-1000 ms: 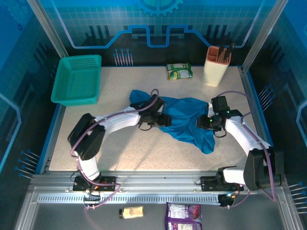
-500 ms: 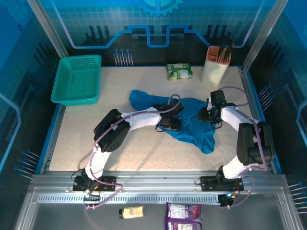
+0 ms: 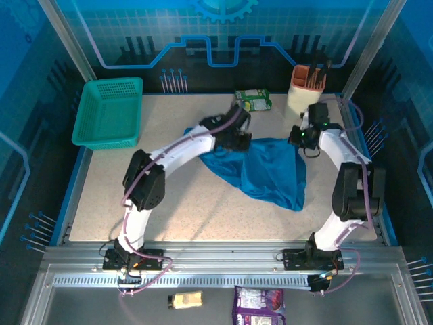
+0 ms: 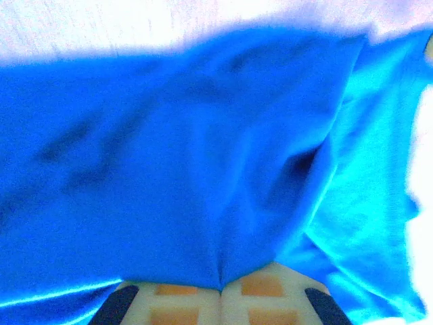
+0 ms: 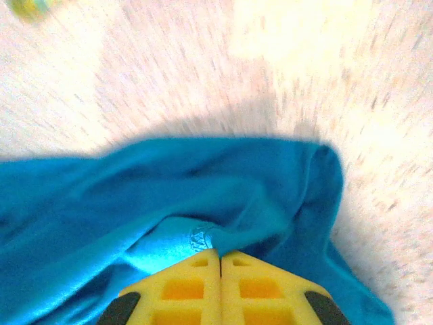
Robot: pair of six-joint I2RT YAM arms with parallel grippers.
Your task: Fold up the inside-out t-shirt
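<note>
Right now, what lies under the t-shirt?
The speckled table shows around the t-shirt; anything beneath the cloth is covered. The left gripper and right gripper pinch its far edge, jaws shut.

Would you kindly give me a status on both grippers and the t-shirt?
Left gripper shut on t-shirt. Right gripper shut on t-shirt. T-shirt bunched, not yet folded, stretched between them. Snack packet and holder close beyond.
</note>
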